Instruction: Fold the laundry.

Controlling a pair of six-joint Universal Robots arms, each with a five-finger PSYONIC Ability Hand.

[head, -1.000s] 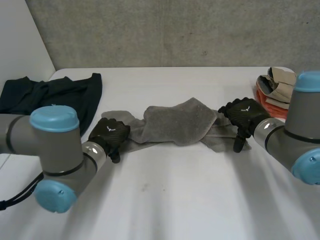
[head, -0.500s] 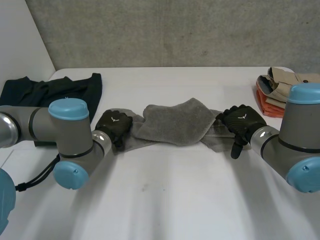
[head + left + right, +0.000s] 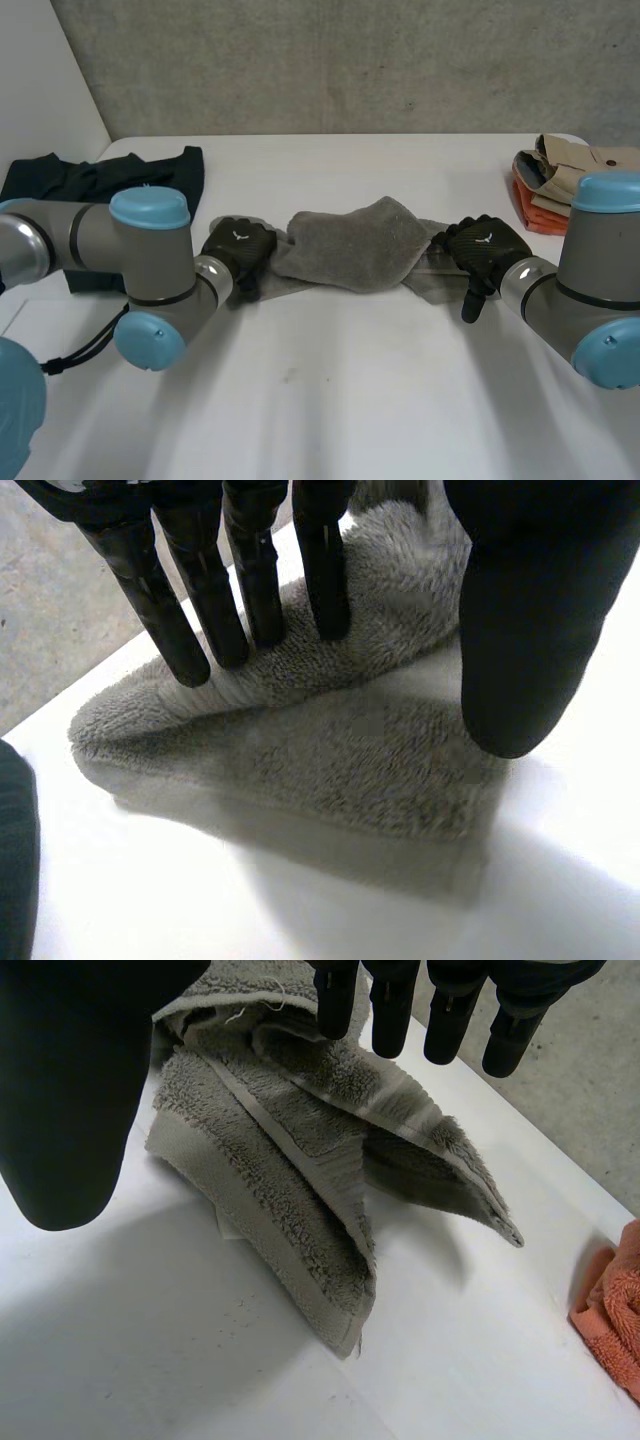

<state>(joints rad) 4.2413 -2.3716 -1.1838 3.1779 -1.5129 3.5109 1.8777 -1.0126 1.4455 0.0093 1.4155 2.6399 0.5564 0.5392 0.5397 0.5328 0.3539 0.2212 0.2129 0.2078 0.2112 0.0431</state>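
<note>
**Towel, position:** grey towel (image 3: 350, 245) lay bunched in a long rumpled band across the middle of the table (image 3: 330, 400), approx. midway btwn left and right edges. Not flat. Several layers lapped over each other and both ends were twisted.

**left hand** (image 3: 240, 258): sat on the towel's left end. In its wrist view the fingers (image 3: 255, 590) were straight, tips pressing on an upper fold. The thumb (image 3: 525, 630) stood apart over the lower layer. No pinch seen, so the hand was unclasped and only resting on the cloth.

**right hand** (image 3: 485, 250): sat at the towel's right end. In its wrist view the fingers (image 3: 450, 1005) were straight, w/ tips at the top folds. The thumb (image 3: 70, 1090) was held well apart from them. Nothing was held, so the hand was released.

**Handling (judgement):**
- Thick terry, so soft, limp and light. No stiffness, so it should sag wherever unsupported.
- The pile gives friction, so not slippery, but layers would prob. drag one another if only the top one is lifted.
- Not fragile.
- A woven band and hem showed at the right end, flatter and firmer than the pile, so the best purchase is there.
- Take one hem corner per hand, pinching a single layer btwn thumb and fingers.
- Pull the corners apart to spread the towel flat before any fold.

**Others:** dark garment (image 3: 110, 185) at the far-left corner and beige and orange cloths (image 3: 555, 180) at the right edge, both apart from the towel.
</note>
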